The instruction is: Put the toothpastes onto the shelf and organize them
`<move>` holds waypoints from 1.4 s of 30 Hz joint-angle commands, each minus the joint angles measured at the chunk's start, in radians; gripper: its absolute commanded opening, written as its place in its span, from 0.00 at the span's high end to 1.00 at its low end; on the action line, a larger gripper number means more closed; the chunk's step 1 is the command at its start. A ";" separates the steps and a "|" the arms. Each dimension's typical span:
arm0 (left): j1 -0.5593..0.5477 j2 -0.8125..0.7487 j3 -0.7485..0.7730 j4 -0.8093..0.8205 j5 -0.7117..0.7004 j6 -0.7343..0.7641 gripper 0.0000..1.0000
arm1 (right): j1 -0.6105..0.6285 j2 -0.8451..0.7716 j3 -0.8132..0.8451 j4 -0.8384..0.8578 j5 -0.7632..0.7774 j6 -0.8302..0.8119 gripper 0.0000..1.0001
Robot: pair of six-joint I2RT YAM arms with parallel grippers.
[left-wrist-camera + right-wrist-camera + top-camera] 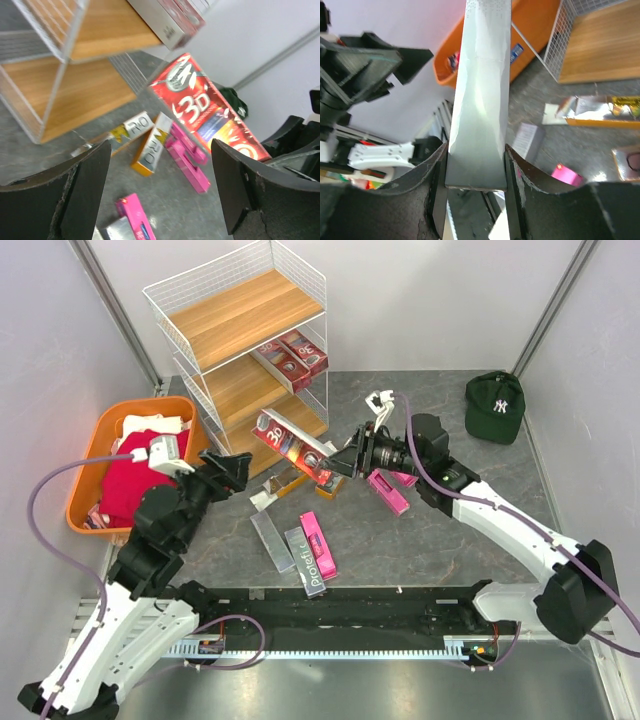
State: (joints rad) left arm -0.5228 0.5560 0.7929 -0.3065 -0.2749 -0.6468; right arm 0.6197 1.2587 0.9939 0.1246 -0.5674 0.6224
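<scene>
My right gripper [338,465] is shut on one end of a dark red toothpaste box [293,445], held tilted in the air in front of the shelf's [236,310] lowest board. In the right wrist view the box's silver side [481,95] fills the gap between the jaws [476,165]. Two more red boxes [292,358] lie on the middle board. My left gripper [238,470] is open and holds nothing, just left of the held box [205,110]. Loose on the table lie pink boxes [388,490] [318,543], silver-grey ones [272,540] and gold-white-black ones [285,483] [150,147].
An orange basket [88,452] with red and white cloths stands left of the shelf, close behind my left arm. A dark green cap [495,405] lies at the back right. Grey walls close in both sides.
</scene>
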 commanded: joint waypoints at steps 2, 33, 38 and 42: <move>0.006 -0.031 0.040 -0.100 -0.199 0.099 0.12 | -0.025 0.039 0.020 0.306 -0.086 0.180 0.80; 0.006 0.025 -0.006 -0.098 -0.153 0.082 0.12 | -0.028 0.637 0.469 0.457 0.090 0.522 0.81; 0.006 0.027 -0.011 -0.098 -0.150 0.081 0.11 | -0.029 0.708 0.546 0.449 0.119 0.569 0.80; 0.006 0.028 -0.015 -0.100 -0.145 0.073 0.12 | -0.034 0.709 0.555 0.394 0.193 0.568 0.78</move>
State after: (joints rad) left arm -0.5220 0.5808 0.7860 -0.4244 -0.4160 -0.5854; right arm 0.5934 1.9652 1.4937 0.5140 -0.4576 1.1690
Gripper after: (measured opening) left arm 0.884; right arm 0.490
